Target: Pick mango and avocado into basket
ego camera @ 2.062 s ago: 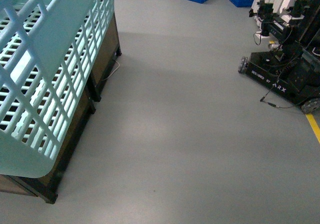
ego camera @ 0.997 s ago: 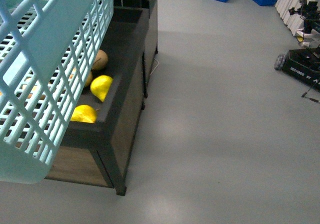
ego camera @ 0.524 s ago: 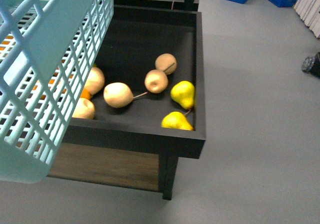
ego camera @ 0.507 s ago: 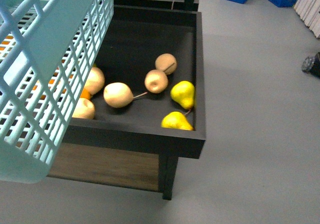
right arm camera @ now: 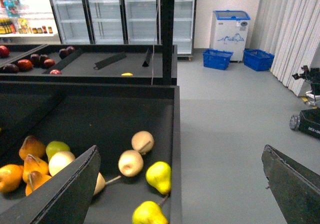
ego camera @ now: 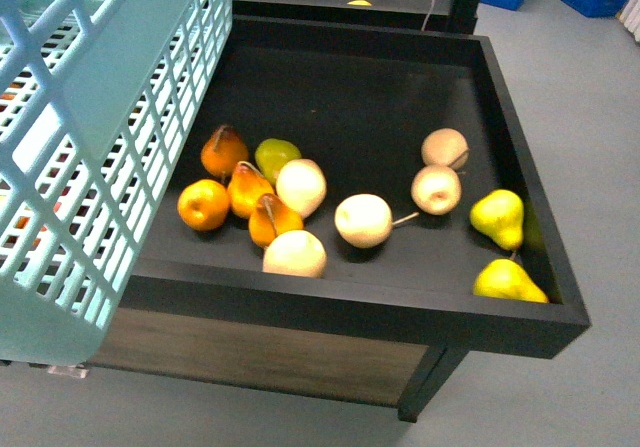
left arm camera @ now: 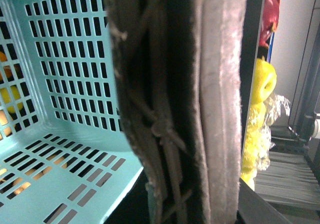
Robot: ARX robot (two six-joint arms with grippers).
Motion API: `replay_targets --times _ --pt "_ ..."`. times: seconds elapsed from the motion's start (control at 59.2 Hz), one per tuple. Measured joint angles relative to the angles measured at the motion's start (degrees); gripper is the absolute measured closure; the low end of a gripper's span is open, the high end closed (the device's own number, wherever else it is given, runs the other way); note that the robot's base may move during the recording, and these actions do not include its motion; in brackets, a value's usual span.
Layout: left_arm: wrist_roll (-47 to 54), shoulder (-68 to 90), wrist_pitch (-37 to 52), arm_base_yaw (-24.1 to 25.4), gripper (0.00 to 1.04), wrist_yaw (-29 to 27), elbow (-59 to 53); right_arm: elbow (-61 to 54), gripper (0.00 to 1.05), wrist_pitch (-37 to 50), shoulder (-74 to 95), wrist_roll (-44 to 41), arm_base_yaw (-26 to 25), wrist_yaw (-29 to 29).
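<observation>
Basket [ego camera: 100, 137], light turquoise plastic with slotted lattice walls, hangs tilted over the edge of the black walled worktop [ego camera: 330, 312] on the left tool's side, well apart from the right tool [right arm camera: 180, 154]. Its grey-brown swing handles [left arm camera: 150, 108] fill the left wrist view directly in front of the left tool; that tool is clamped on them. The right tool stands wide, its two dark fingers [right arm camera: 60, 194] far apart with nothing between them. Ahead of and below it, on the worktop floor, two yellow pears [right arm camera: 158, 176] lie nearest and pale beige round fruits [right arm camera: 131, 162] lie just beyond. Further toward the basket's side is a cluster of orange pear-shaped fruits [right arm camera: 31, 146] with one yellow-green fruit [right arm camera: 56, 148].
</observation>
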Motion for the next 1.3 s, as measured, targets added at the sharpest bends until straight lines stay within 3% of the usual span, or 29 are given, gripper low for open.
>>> replay_targets --times 1.302 --pt "0.0 0.2 0.0 0.0 0.87 -0.1 -0.1 0.0 0.08 0.0 0.0 0.0 0.0 0.0"
